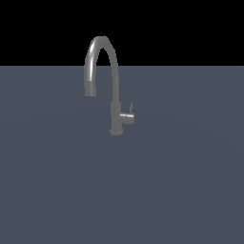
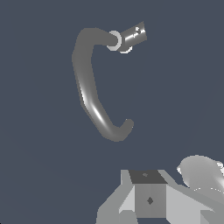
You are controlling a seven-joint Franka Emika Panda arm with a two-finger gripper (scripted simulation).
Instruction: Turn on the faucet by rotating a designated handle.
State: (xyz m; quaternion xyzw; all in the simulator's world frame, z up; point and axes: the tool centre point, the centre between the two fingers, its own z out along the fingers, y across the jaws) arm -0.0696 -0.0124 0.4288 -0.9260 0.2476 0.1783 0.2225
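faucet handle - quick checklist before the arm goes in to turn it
1. Faucet upright on the surface: ok.
2. Handle in sight, stub pointing to the exterior view's right: ok.
3. Lever pin standing up from the stub: ok.
4. Gripper touching the handle: not ok, apart from it in the wrist view.
5. Gripper open enough: cannot tell, fingertips out of frame.
6. Arm visible in the exterior view: not ok.

One faucet (image 1: 113,90) stands on the single tabletop (image 1: 57,190). It carries one handle (image 1: 127,117), with one thin lever pin (image 1: 131,108).
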